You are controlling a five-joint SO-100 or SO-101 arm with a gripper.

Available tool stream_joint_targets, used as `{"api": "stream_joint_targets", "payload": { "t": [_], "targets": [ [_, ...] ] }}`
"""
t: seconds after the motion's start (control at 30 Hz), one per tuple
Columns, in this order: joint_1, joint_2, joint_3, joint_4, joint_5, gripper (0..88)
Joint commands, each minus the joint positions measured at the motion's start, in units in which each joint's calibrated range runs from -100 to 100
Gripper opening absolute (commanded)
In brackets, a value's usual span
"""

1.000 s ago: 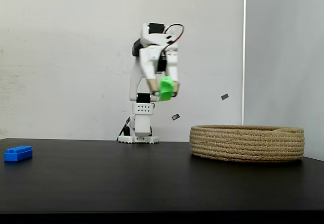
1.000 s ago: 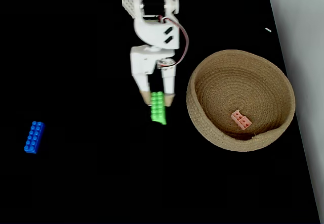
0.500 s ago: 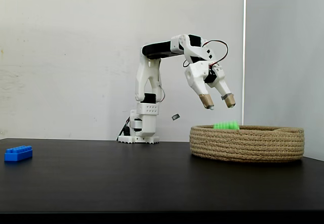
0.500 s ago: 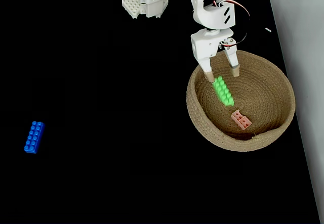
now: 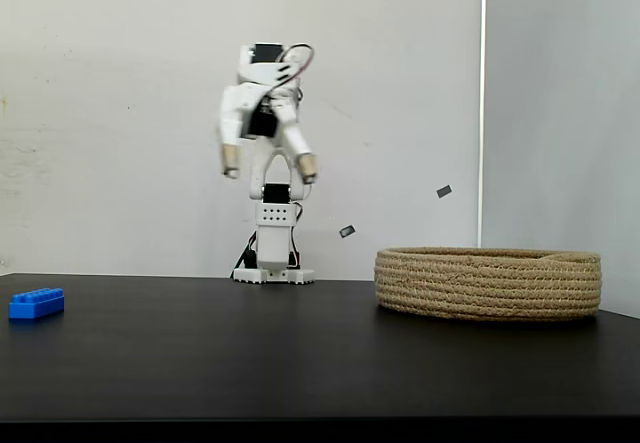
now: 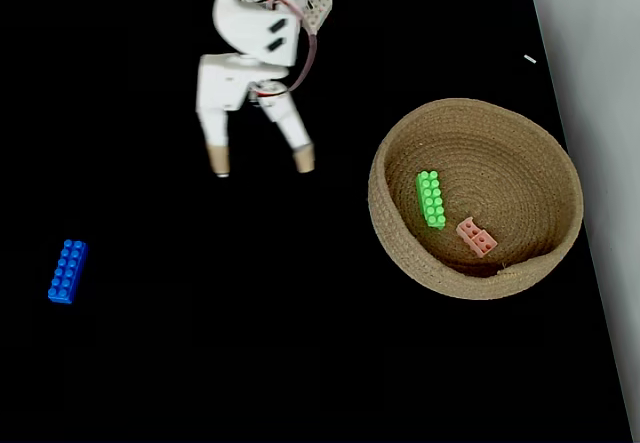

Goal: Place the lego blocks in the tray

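Far to the left in both fixed views, the blue brick (image 6: 67,271) lies flat on the black table (image 6: 200,363), well apart from me and from everything else. To the right of it, my gripper (image 6: 259,166) hangs high above the table in front of my base, its two tan-tipped fingers (image 5: 308,168) spread wide with nothing between them. In a fixed view from the side it sits up near the top of my folded arm (image 5: 262,103), clear of the surface. Further right stands the tray (image 6: 400,248), a round coiled-rope basket near the table's right edge. Inside it the green brick (image 6: 431,199) rests left of centre, and the pink brick (image 6: 476,236) lies just beside it, lower and to the right.
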Motion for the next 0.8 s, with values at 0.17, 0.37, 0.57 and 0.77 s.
{"api": "stream_joint_targets", "payload": {
  "t": [0.17,0.37,0.57,0.77],
  "targets": [
    [18.44,19.45,-17.16,-5.98,5.76,39.7],
    [20.75,28.30,-23.91,-9.65,7.91,39.9],
    [20.25,33.03,-26.01,-14.65,8.69,39.1],
    [19.76,36.73,-27.37,-20.40,9.08,38.5]
  ]
}}
